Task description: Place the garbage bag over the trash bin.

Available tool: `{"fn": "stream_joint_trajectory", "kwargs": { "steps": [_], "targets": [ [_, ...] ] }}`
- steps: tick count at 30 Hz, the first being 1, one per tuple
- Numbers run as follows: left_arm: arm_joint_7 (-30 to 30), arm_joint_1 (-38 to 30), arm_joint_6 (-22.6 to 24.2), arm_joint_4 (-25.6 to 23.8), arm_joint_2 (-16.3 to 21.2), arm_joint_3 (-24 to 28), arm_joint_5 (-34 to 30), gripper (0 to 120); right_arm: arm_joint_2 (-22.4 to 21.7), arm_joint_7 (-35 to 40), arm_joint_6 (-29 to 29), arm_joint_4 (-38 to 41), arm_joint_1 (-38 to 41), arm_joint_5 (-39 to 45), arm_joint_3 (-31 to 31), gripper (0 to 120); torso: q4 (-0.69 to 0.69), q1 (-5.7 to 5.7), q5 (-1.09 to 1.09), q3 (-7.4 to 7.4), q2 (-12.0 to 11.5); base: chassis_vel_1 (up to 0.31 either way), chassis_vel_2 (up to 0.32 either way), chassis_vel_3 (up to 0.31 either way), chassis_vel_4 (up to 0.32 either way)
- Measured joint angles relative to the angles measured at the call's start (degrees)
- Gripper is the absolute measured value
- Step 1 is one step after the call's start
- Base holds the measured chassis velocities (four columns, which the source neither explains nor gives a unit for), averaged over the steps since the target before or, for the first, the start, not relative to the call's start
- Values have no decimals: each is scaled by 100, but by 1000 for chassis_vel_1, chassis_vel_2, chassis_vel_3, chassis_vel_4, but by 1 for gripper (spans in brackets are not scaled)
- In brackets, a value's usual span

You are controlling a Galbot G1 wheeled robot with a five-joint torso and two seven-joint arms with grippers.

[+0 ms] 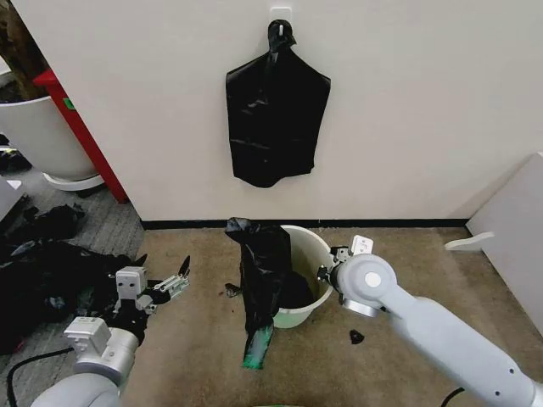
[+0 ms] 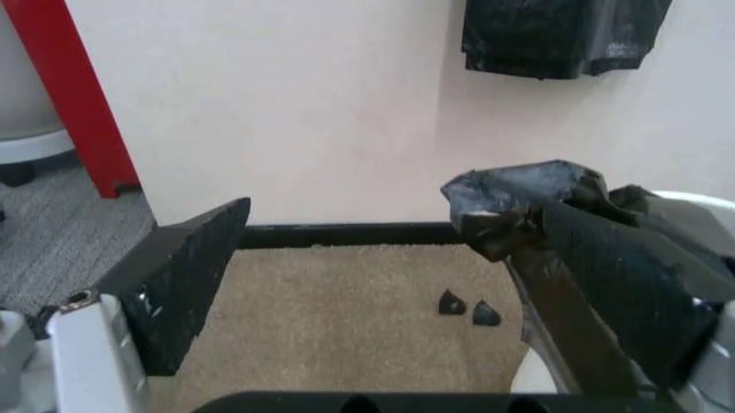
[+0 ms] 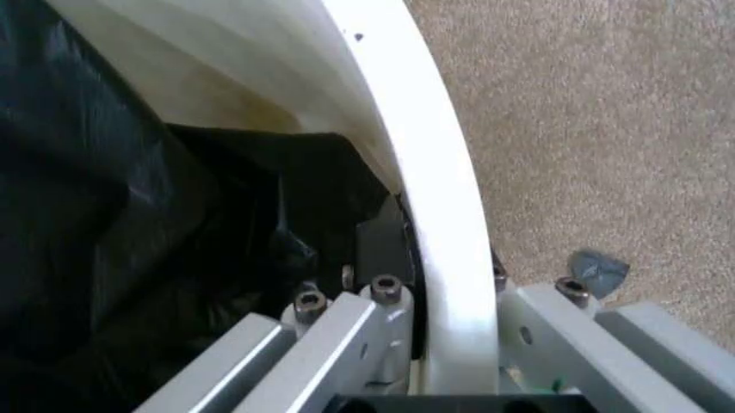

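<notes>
Left claw (image 1: 167, 288) hangs spread apart, well left of the trash bin (image 1: 316, 254). The garbage bag (image 1: 265, 280) drapes over the bin's left rim, partly inside. Right claw (image 1: 327, 273) is clamped on the bin's right rim

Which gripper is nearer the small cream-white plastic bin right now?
The right. The right gripper straddles the small cream-white plastic bin at its right rim; the left gripper hangs open over the carpet to the bin's left, well apart.
</notes>
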Motion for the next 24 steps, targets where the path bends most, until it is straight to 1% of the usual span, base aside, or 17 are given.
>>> {"fn": "stream_joint_trajectory", "kwargs": {
  "steps": [15,17,18,20,22,24],
  "targets": [
    [28,0,-29,22,-14,-13,0,100,108,-34,-12,-197,-62,-262,-123,0,0,0,0,0,0,0,0,0,0],
    [30,-2,-30,23,-19,-7,1,100,117,-30,-12,-208,-63,-281,-126,4,0,0,0,0,0,0,0,0,0],
    [32,-2,-30,24,-22,-2,4,100,122,-26,-13,-208,-63,-279,-129,10,0,0,0,0,0,0,0,0,0],
    [37,1,-32,24,-27,4,7,100,128,-18,-14,-208,-62,-277,-135,17,0,0,0,0,0,0,0,0,0],
    [38,2,-32,24,-27,7,9,100,130,-13,-14,-208,-61,-277,-137,19,0,0,0,0,0,0,0,0,0],
    [40,4,-37,24,-27,12,11,100,113,-5,-17,-187,-55,-276,-142,30,0,0,1,0,0,0,0,0,0]
  ]
}}
